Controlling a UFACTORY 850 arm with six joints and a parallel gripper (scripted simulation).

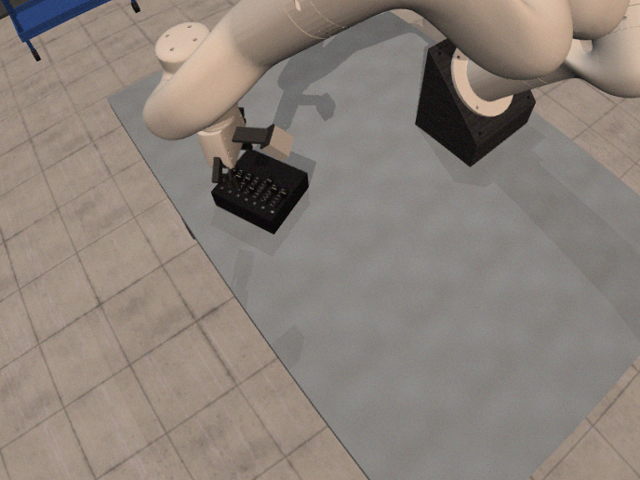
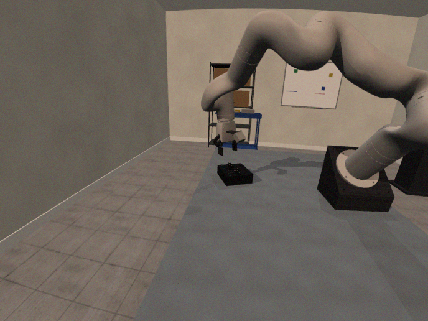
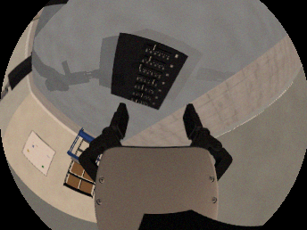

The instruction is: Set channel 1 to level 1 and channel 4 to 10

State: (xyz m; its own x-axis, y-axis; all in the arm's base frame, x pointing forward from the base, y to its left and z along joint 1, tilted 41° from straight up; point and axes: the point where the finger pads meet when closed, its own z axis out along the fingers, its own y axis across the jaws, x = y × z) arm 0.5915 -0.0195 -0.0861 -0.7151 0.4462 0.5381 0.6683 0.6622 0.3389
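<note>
The lighting desk [image 1: 292, 203] [image 2: 239, 180] [image 3: 125, 69] is a small black box standing flat on the grey table [image 1: 413, 310] near its left edge. Several faders [image 1: 253, 188] [image 3: 156, 75] run across its top. Their levels are too small to read. My gripper [image 1: 233, 153] [image 2: 226, 147] [image 3: 156, 110] is open and empty. It hangs a short way above the desk, over its end nearest the table's edge, with the fingers pointing down and touching nothing.
The arm's black base block [image 1: 467, 131] [image 2: 352, 195] stands on the table to the right of the desk. The table's left edge [image 1: 206, 247] runs close beside the desk. A blue cart [image 1: 41, 15] [image 2: 247, 131] and a shelf rack [image 2: 214, 103] stand on the floor beyond.
</note>
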